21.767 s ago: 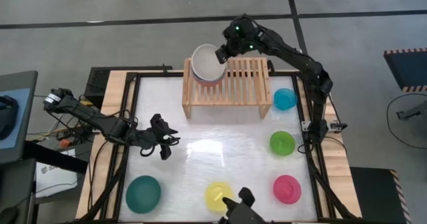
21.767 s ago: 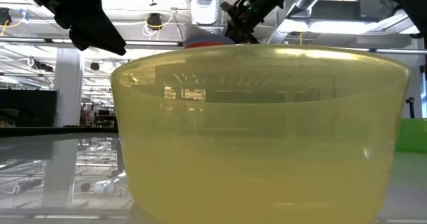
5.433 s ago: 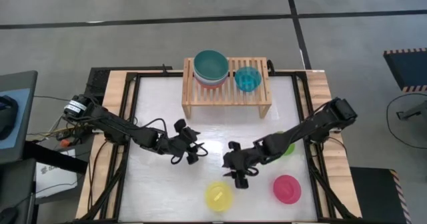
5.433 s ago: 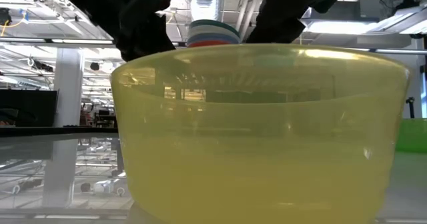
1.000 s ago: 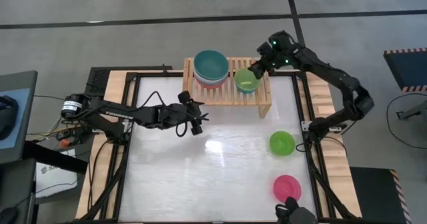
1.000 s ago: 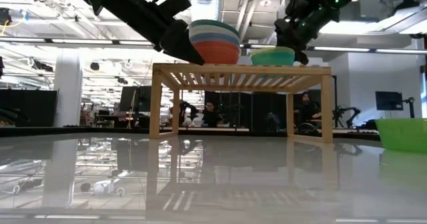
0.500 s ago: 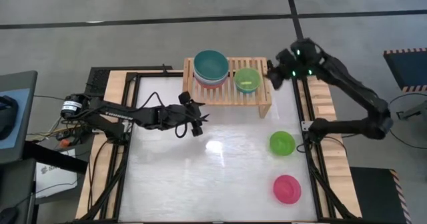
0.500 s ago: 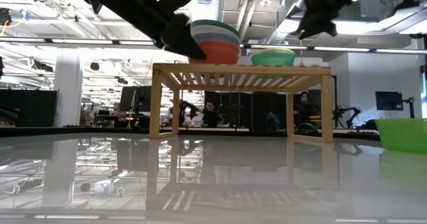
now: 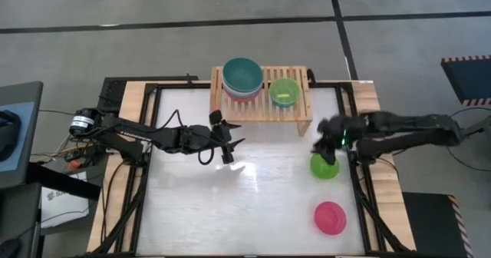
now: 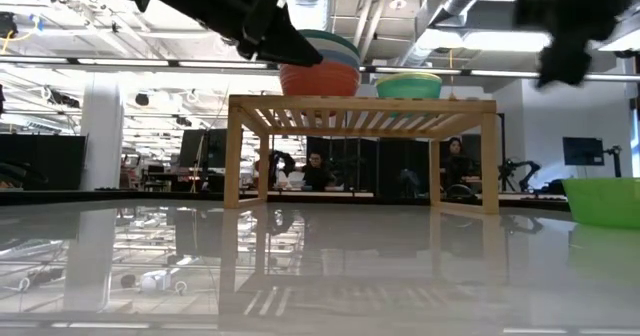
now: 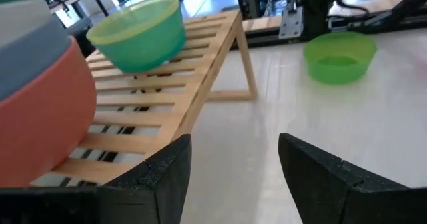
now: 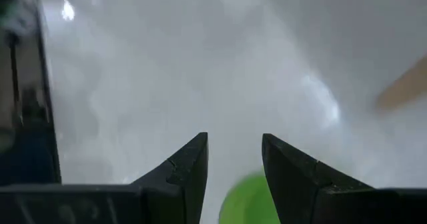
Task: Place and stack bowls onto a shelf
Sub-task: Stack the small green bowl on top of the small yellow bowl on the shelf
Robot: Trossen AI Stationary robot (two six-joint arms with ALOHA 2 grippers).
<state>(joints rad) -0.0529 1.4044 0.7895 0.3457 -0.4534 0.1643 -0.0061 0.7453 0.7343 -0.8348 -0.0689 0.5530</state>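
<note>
The light-wood shelf (image 9: 261, 104) stands at the table's far edge. On its left part is a stack of bowls (image 9: 242, 77) with teal on top and red at the bottom (image 10: 318, 78). Beside that stack, a yellow bowl (image 9: 284, 92) sits nested over a cyan one (image 10: 408, 86). A lime green bowl (image 9: 324, 166) and a pink bowl (image 9: 331, 217) rest on the table near its right edge. My left gripper (image 9: 228, 140) hovers open in front of the shelf's left part (image 11: 233, 164). My right gripper (image 9: 326, 140) is open just above the lime bowl's far side (image 12: 233, 157).
Black frame rails (image 9: 150, 166) run round the glossy white tabletop (image 9: 253, 204). The right end of the shelf's slatted top (image 9: 301, 89) is bare. People sit in the room behind the table, seen under the shelf (image 10: 455, 166).
My right gripper has let go of the yellow bowl on the shelf, pulled back past the shelf's right end, then swung toward the near edge and down to above the lime green bowl. The yellow bowl has stayed on the shelf.
</note>
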